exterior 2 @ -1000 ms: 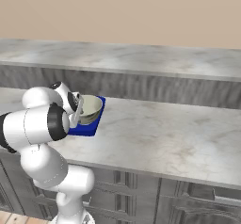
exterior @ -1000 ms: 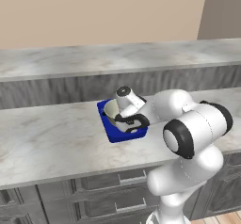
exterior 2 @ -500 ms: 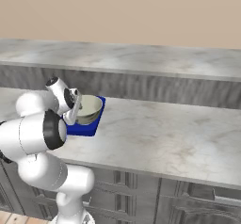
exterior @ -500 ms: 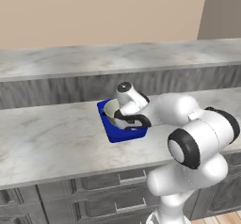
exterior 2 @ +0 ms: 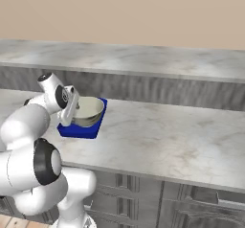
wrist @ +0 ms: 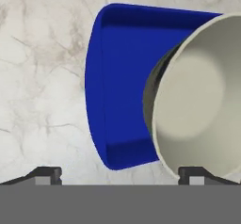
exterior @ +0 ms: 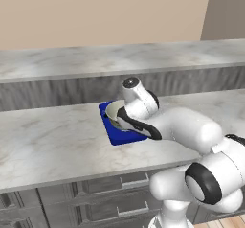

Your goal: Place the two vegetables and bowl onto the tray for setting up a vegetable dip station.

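So around the middle of the frame there's a deep blue tray point(exterior: 113, 132) sitting on the pale marbled bench point(exterior: 52, 145), and a cream-grey bowl point(exterior: 114, 110) is sitting in it, toward the back end. The white arm comes up from the lower right, bends across and ends right over the bowl, so the wrist covers most of the bowl's right side. Can make out the gripper itself from here, it's reaching over the bowl's rim. Behind the tray the bench steps up to a higher ledge point(exterior: 72, 62) with a grey front, running across the upper half. Grey drawers point(exterior: 95, 208) along the bottom, beige wall on top.
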Controlling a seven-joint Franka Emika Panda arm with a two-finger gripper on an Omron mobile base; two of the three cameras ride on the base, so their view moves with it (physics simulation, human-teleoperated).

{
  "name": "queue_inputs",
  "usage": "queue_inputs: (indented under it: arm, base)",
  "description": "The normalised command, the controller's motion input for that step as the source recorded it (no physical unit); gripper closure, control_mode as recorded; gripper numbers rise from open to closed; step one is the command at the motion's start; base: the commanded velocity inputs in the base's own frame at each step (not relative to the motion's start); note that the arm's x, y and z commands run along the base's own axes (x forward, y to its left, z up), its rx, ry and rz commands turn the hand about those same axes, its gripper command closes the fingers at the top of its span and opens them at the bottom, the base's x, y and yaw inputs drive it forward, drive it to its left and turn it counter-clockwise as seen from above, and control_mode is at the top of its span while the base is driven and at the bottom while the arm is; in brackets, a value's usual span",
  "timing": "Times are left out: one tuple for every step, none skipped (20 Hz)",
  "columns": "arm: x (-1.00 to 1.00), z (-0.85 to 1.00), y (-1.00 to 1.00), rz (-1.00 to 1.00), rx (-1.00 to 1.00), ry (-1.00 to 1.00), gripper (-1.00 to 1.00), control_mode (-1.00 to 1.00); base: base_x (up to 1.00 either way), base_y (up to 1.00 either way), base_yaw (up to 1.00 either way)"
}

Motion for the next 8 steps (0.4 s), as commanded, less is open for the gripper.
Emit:
queue_inputs:
  arm:
    - [-0.51, 0.44, -0.27, 0.00, 0.00, 0.00, -1.00, -1.00]
    - [-0.51, 0.46, -0.30, 0.00, 0.00, 0.00, -1.00, -1.00]
    - [-0.55, 0.42, -0.33, 0.00, 0.00, 0.00, -1.00, -1.00]
    - [-0.57, 0.41, -0.36, 0.00, 0.02, 0.00, -1.00, -1.00]
    - [-0.58, 0.40, -0.36, 0.00, 0.03, 0.00, -1.00, -1.00]
    - [-0.57, 0.40, -0.37, 0.00, 0.04, 0.00, -1.00, -1.00]
    - [-0.58, 0.36, -0.40, 0.00, 0.05, 0.00, -1.00, -1.00]
    - [-0.58, 0.37, -0.40, 0.00, 0.06, 0.00, -1.00, -1.00]
  base:
    - [0.00, 0.00, 0.00]
    - [0.00, 0.00, 0.00]
    - [0.00, 0.00, 0.00]
    - [0.00, 0.00, 0.00]
    - [0.00, 0.00, 0.00]
    - [0.00, 0.00, 0.00]
    - [0.00, 0.00, 0.00]
    - [0.00, 0.00, 0.00]
